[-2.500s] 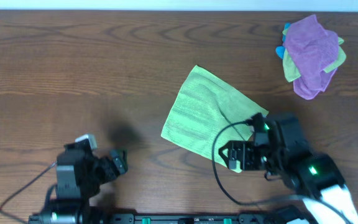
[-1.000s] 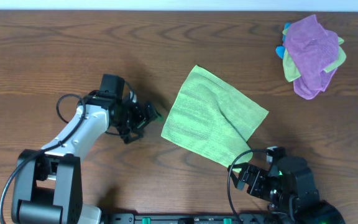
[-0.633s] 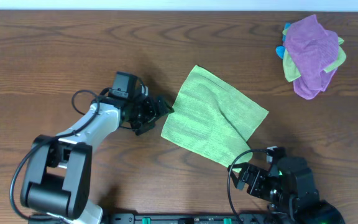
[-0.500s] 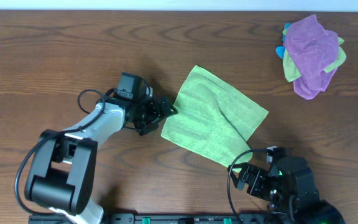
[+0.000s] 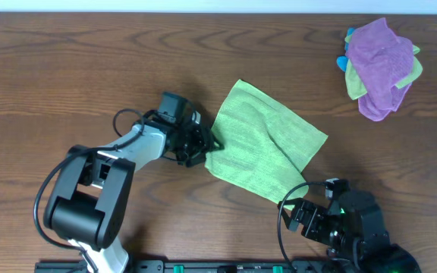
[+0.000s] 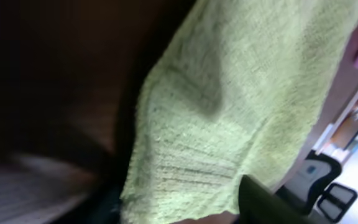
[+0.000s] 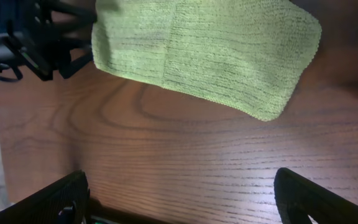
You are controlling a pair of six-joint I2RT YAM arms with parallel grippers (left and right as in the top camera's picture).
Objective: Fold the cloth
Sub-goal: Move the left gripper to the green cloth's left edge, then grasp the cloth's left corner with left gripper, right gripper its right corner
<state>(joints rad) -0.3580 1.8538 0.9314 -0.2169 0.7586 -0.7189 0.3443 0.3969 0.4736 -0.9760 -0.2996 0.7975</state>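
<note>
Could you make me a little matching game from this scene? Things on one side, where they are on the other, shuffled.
1. lime-green cloth
2. purple cloth
3. left gripper
4. right gripper

A. front right, open and empty
B. bunched at the far right
C. at the green cloth's left corner
D. lying in the middle

Pairs: 1-D, 2-B, 3-C, 4-A

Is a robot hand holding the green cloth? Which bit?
Cannot tell: the left gripper is at the cloth's left edge, but its grip is unclear. The right gripper holds nothing.
</note>
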